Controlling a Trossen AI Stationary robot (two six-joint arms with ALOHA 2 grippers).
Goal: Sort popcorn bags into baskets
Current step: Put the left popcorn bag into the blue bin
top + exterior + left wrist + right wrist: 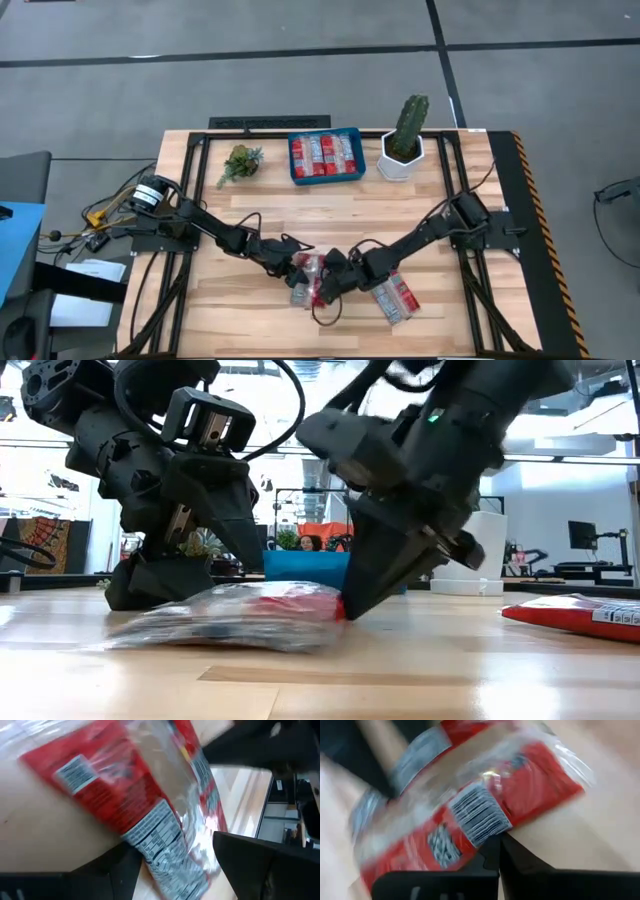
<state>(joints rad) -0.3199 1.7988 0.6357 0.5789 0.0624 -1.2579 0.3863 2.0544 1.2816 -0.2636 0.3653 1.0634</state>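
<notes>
Popcorn bags under handling: one red packet [307,280] lies near the middle of the tabletop [300,210], toward its near edge, wrapped in clear crinkled film with white label print. Both arms converge on it from opposite sides.

Left gripper [290,262] reaches in from the left. In the left wrist view its fingers [260,865] stand apart, one on each side of the packet [150,805], which lies between them on the wood. Closure on the packet is not evident.

Right gripper [338,276] reaches in from the right. In the right wrist view its fingers [492,852] appear drawn together at the packet's [470,810] edge, beside the barcode; whether film is pinched between them cannot be told. The low view shows this gripper's tip [350,600] touching the right end of the packet [240,615], which rests flat on the tabletop.

A second packet [395,296] lies on the tabletop just right of the right gripper, apart from the first.

Blue bin [325,178] sits at the far edge, centre, with several red packets [324,154] laid side by side inside. A white pot with cactus [404,145] stands just right of it; a small green plant [240,163] sits to its left.
</notes>
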